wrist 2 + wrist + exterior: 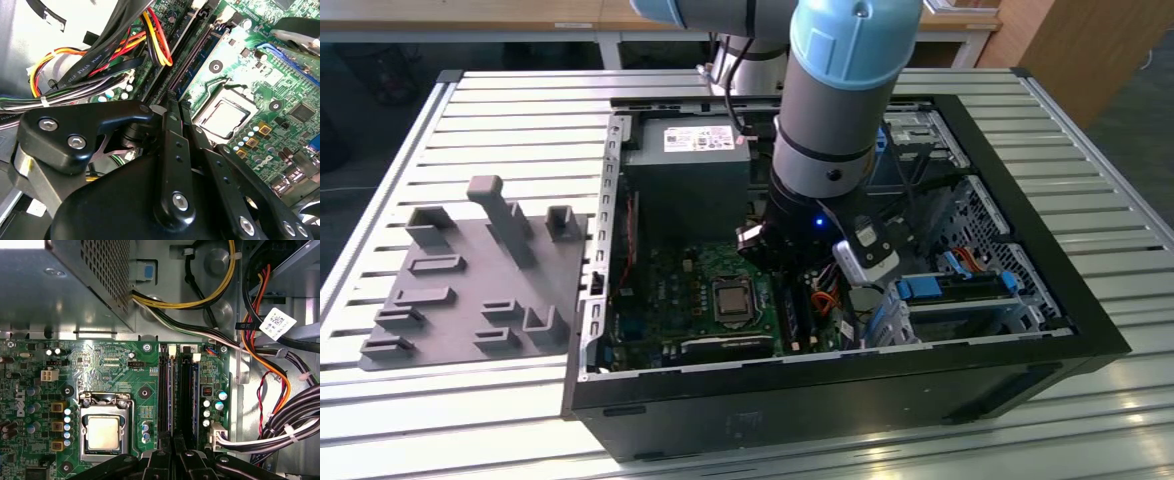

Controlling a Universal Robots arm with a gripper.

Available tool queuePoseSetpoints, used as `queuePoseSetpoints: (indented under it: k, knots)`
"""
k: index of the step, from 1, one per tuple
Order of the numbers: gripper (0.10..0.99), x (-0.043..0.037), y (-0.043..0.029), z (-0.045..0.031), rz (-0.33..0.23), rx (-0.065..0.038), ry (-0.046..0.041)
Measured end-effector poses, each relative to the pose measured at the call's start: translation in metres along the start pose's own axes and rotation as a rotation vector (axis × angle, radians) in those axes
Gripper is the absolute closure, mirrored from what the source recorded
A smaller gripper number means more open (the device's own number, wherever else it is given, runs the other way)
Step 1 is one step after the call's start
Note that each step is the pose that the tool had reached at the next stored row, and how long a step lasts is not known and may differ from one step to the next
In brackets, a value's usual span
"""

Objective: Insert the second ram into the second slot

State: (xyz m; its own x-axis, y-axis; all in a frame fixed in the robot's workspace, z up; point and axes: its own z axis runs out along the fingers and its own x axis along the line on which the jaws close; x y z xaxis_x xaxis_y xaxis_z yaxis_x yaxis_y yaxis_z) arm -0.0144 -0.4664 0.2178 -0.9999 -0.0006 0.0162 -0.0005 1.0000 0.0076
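The hand (172,107), fingers pressed together, rests on the thin blue second ram (170,395) seated upright in its slot.

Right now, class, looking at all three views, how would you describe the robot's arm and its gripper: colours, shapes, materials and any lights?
The grey cylindrical arm has pale blue joint caps and a small blue light near the wrist. The black metal gripper has jointed links fastened with silver screws, ending in narrow black fingers.

Wrist views show the pincer (172,107) tips.
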Motion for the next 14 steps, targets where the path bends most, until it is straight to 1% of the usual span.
queuePoseSetpoints:
  k: [8,14]
  knots:
    - [0.949,-0.0028,-0.0007,-0.0001,0.007,0.0,0.0075]
    - [0.949,-0.0029,-0.0007,0.0,0.012,0.0,0.0093]
